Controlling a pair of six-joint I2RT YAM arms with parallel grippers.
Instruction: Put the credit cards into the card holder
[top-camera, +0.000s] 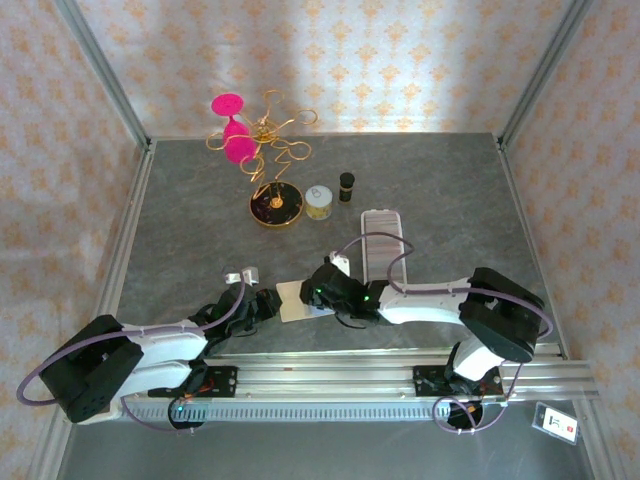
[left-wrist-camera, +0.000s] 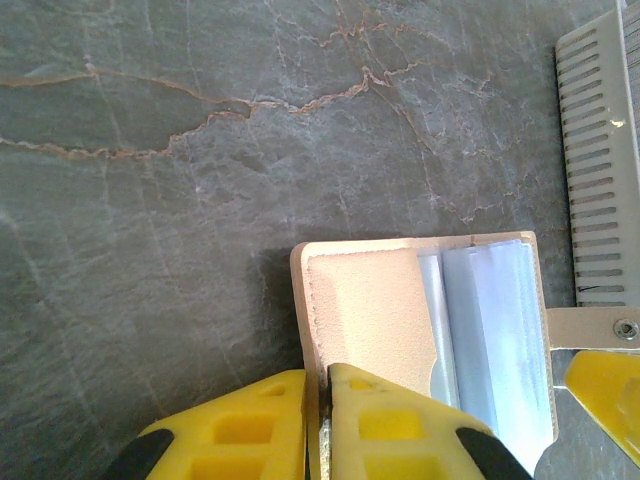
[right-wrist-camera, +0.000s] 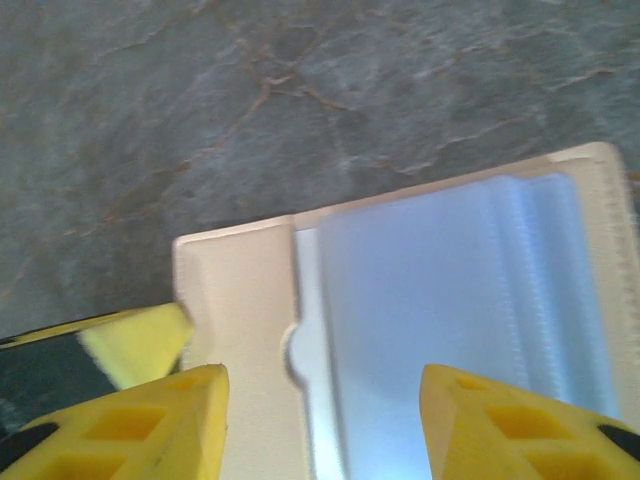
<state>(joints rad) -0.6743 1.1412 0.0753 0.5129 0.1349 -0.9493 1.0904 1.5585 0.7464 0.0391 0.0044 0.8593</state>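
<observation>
Card holder (left-wrist-camera: 365, 300) edge pinched in left tool (left-wrist-camera: 318, 385), right tool (right-wrist-camera: 325, 400) spread over it

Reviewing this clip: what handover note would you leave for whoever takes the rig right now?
Left gripper: shut on the near edge of the card holder, which lies open on the table.
Right gripper: fingers apart over the holder, with no grip that I can see.
Pale blue plastic sleeves: inside the open holder, beside the beige pocket.
Done: no card is visible at the holder. I cannot tell whether one is tucked under the pocket, or how deep.
Left: check whether a card is seated, then load any remaining cards.
</observation>
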